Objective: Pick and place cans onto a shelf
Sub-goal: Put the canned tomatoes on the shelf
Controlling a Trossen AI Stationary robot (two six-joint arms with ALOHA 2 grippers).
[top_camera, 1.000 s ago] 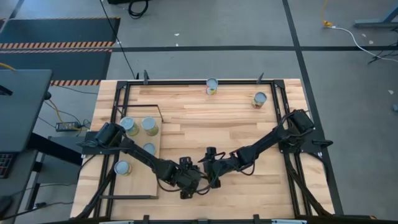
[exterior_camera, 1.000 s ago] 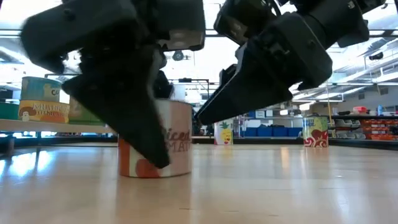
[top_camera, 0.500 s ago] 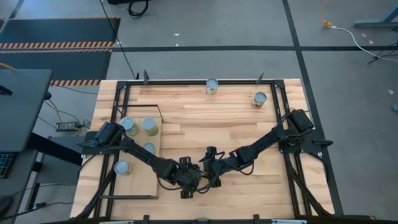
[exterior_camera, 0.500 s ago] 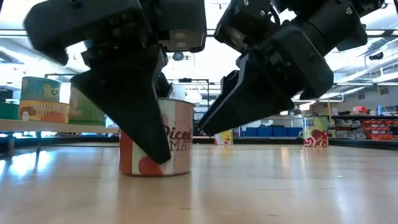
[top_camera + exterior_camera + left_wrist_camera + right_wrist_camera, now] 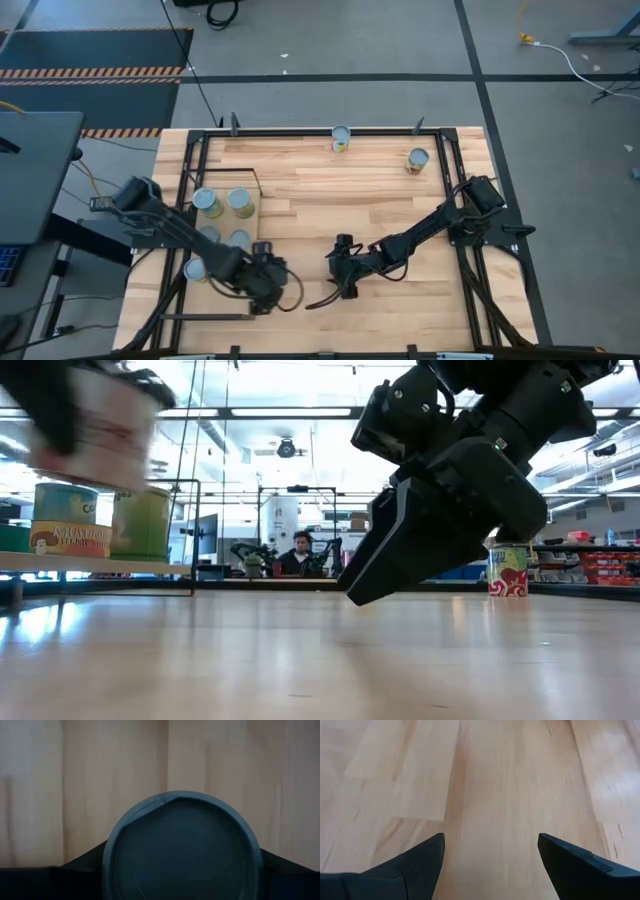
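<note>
Left gripper [image 5: 262,283] carries a tomato can [image 5: 181,847], jaws clamped on it, above the shelf's [image 5: 232,302] near edge; next, lower it onto bare board. Right gripper [image 5: 490,852] waits mid-counter, jaws apart

Between the left gripper's [image 5: 182,870] jaws, the held can [image 5: 182,850] fills the lower middle of the left wrist view; you see only its grey-blue top, its lower edge cut off by the frame and its label hidden. In the low view that can [image 5: 95,420] is a motion-blurred smear, cropped at the picture's corner. From above, the gripper's body covers it completely. The right gripper's [image 5: 490,865] fingers [image 5: 405,867] run off the picture's edge, with only bare tabletop [image 5: 505,780] between them. The labels on the shelf cans [image 5: 70,520] are too small to read fully.
</note>
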